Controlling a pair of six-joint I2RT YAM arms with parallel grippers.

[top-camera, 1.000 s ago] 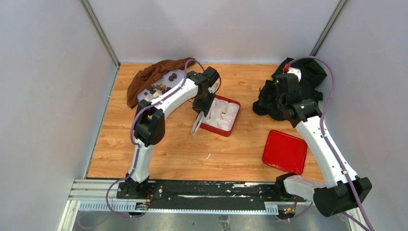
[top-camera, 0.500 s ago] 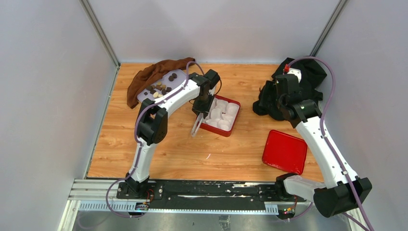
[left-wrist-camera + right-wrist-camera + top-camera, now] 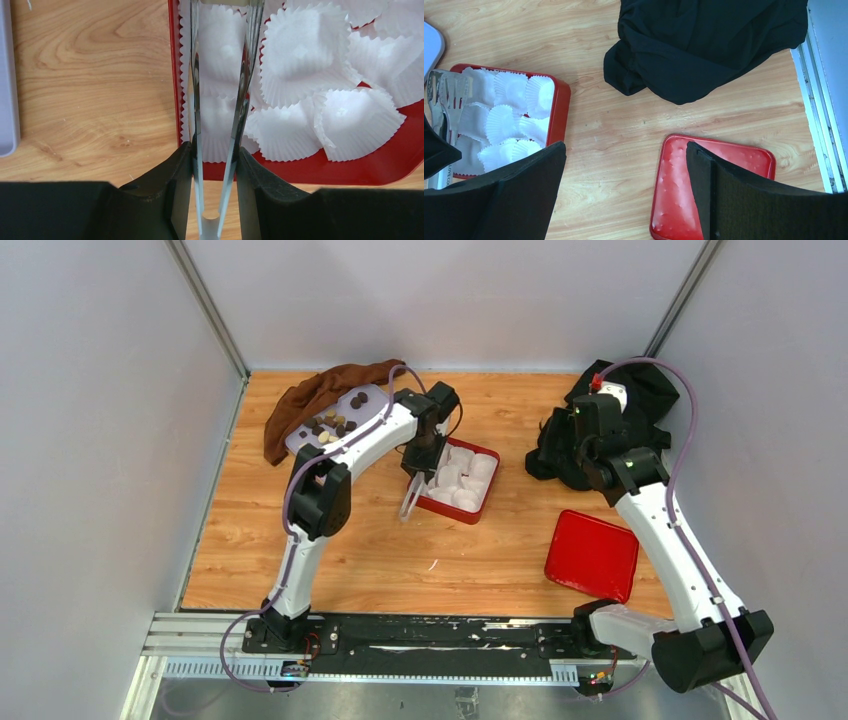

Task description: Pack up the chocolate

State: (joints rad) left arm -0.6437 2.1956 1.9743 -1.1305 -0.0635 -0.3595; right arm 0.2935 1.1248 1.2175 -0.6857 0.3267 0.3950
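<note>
Most of the chocolate [image 3: 335, 422] lies as several small dark and tan pieces on a pale tray [image 3: 300, 437] at the back left. My left gripper [image 3: 418, 466] [image 3: 216, 160] is shut on a pair of metal tongs [image 3: 220, 100]. The tongs reach over the left edge of the red box [image 3: 488, 485] [image 3: 350, 175], which is filled with white paper cups [image 3: 300, 45]. I see a pale piece of chocolate between the tongs' tips. My right gripper [image 3: 624, 170] hangs open and empty, above the table between the box [image 3: 561, 105] and the red lid [image 3: 679, 195].
A brown cloth [image 3: 310, 398] lies behind the pale tray. A black cloth [image 3: 640, 390] [image 3: 704, 45] is bunched at the back right. The red lid [image 3: 592, 555] lies flat at the right front. Grey walls close in three sides.
The left arm's elbow has shifted slightly to the right. The tongs stay over the box's left edge. The right arm has not moved.
</note>
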